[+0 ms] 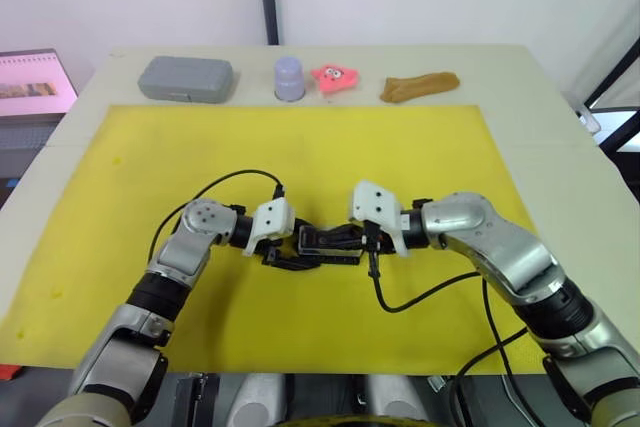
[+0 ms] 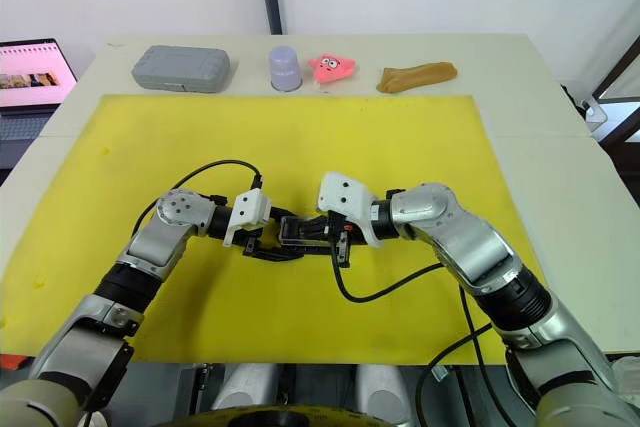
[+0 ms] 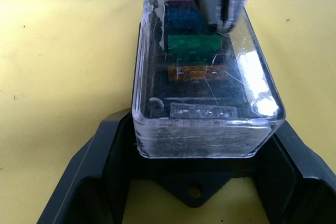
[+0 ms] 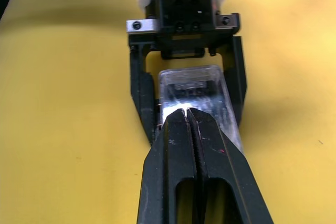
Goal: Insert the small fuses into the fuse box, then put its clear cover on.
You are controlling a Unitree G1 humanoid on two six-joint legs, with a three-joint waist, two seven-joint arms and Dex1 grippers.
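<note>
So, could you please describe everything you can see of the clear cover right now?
The clear cover is a scratched, see-through plastic lid with rounded corners, sitting on the black fuse box on the yellow mat. Red, purple, blue, green and orange fuses show through it. The left hand brackets one end; the right hand, fingers shut, presses on top.

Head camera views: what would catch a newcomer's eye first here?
Both hands meet mid yellow mat over the fuse box: the left hand straddles it, the right hand, shut, presses on its clear cover. Colored fuses sit inside.
</note>
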